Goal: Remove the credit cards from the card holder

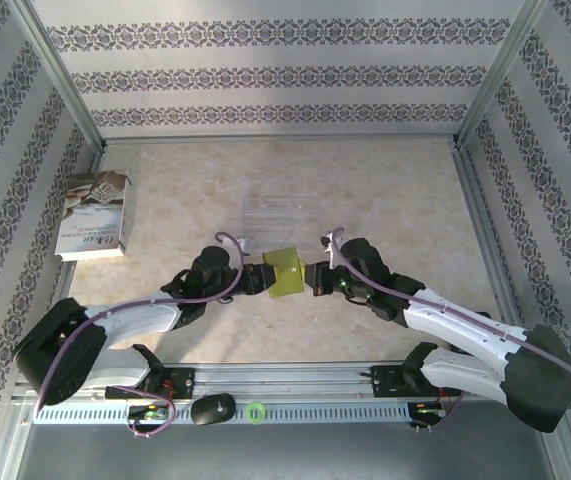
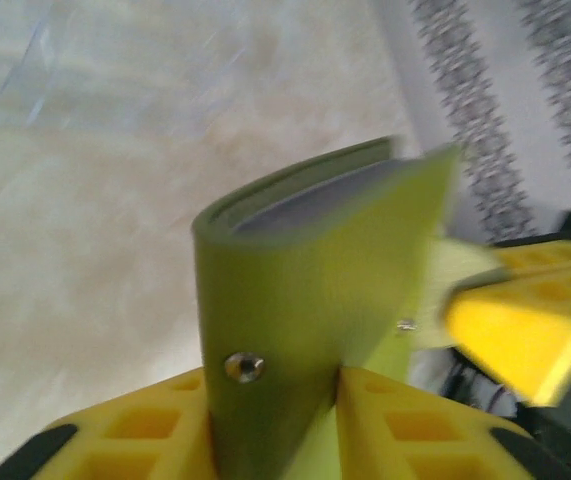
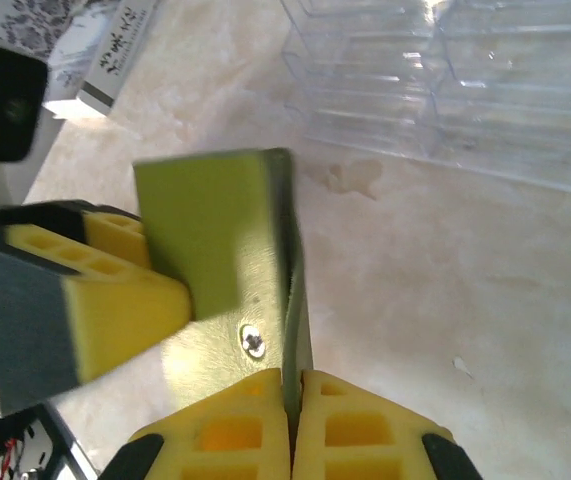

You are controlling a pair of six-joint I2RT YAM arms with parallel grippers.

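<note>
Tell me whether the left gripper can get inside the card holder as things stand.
Probably not: the left gripper straddles the card holder from outside, the right gripper is shut on one edge, and the flaps look barely parted.

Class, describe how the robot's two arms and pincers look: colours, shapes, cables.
The left arm and right arm have white shells, black joints and a thin purple cable each. The left pincer and right pincer have blocky yellow fingers with square recesses.

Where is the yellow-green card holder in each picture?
Top external: card holder, just below centre.
Left wrist: centre, between fingers of the left gripper.
Right wrist: left of centre, above the right gripper.
Shared landmark: its silver snap, both wrist views.
</note>
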